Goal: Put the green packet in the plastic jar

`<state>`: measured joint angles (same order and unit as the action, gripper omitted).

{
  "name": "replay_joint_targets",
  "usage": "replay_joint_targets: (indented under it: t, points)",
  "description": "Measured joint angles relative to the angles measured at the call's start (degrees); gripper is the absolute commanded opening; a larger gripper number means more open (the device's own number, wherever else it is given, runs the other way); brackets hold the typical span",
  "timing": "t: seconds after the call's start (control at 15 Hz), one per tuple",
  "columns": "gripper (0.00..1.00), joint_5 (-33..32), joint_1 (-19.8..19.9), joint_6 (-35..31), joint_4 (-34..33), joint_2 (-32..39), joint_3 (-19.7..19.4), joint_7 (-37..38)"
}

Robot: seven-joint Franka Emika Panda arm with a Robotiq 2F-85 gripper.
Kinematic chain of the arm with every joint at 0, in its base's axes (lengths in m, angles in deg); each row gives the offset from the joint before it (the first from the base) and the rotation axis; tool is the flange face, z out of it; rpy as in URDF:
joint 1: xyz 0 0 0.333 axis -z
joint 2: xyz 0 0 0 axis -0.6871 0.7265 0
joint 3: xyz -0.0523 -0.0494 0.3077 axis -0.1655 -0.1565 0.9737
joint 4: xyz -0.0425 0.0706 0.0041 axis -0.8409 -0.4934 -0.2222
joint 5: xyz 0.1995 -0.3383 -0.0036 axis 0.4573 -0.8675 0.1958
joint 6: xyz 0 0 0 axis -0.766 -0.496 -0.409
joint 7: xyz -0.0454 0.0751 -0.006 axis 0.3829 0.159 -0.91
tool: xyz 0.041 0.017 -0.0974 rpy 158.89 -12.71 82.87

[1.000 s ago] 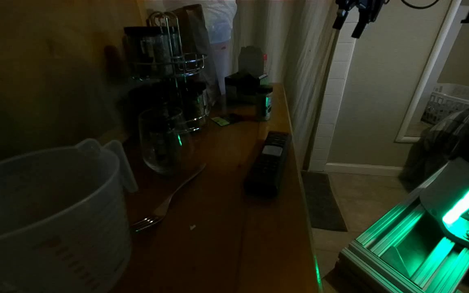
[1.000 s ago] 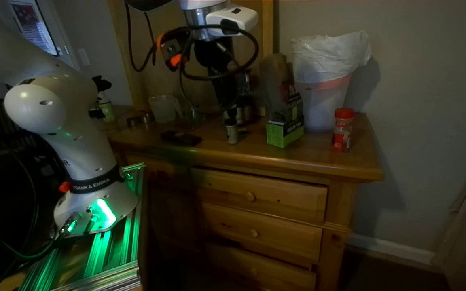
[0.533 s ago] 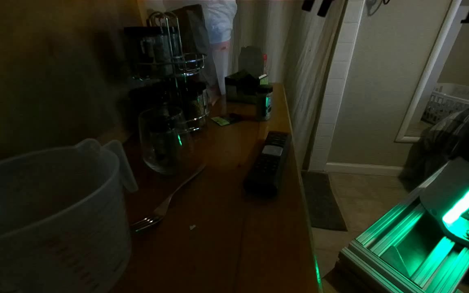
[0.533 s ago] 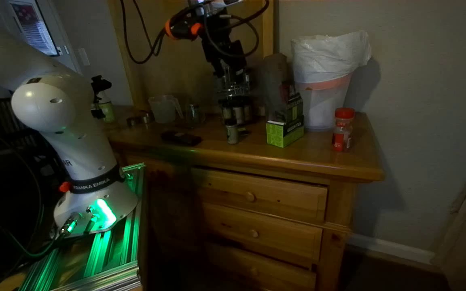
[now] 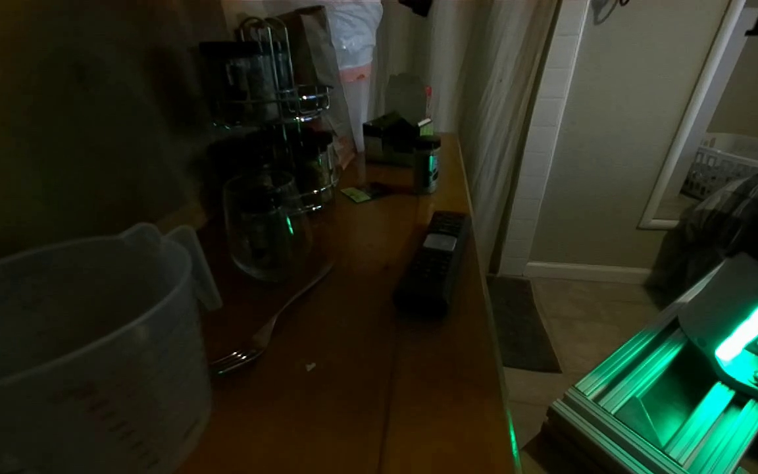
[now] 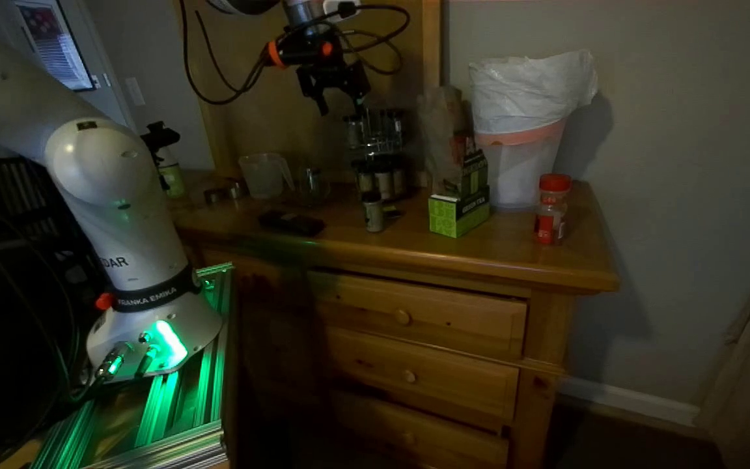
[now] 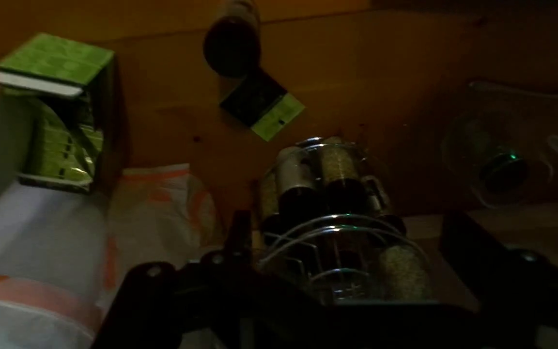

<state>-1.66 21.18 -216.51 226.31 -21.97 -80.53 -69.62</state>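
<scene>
The green packet (image 5: 356,195), flat with a green half and a dark half, lies on the wooden dresser top between the spice rack and a small standing spice bottle. It shows whole in the wrist view (image 7: 277,116) and partly behind the bottle in an exterior view (image 6: 393,213). The plastic jar (image 5: 83,368), a milky translucent pitcher with a handle, stands at the dresser's far end (image 6: 263,176). Only its handle seems to show at the wrist view's right edge. My gripper (image 6: 341,104) is open and empty, high near the spice rack; the wrist view shows its fingers wide apart (image 7: 347,223).
A wire spice rack (image 6: 375,146) with several bottles rises below the gripper. The spice bottle (image 7: 233,46) stands beside the packet. A tea box (image 6: 458,212), a white-bagged bin (image 6: 521,163), a glass (image 5: 267,230), a fork (image 5: 274,322) and a dark handset (image 5: 433,263) are on the dresser.
My gripper has risen and swung over toward the spice rack, turning so both fingers show apart. It has almost left the top of an exterior view. The packet and jar have not moved.
</scene>
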Motion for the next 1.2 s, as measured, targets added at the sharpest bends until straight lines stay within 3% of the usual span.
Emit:
replay_joint_targets:
  t: [0.27, 0.4, 0.6, 0.73, 1.0, 1.2]
  points:
    - [1.00, 6.45, -6.80, -6.22, -1.45, 10.27, -2.95, -12.53]
    - [1.00, 8.65, -7.13, -6.12, -3.46, 16.97, -3.88, -18.63]
    - [1.00, 8.74, -4.18, -3.48, -7.59, 27.06, -2.30, -22.41]
    - [1.00, 8.52, -1.08, -3.22, -10.50, 32.69, 0.72, -22.60]
    - [1.00, 5.25, 4.32, -9.44, -14.41, 41.07, 6.45, -20.32]
    - [1.00, 5.02, 7.69, -12.91, -15.45, 43.10, 9.20, -20.99]
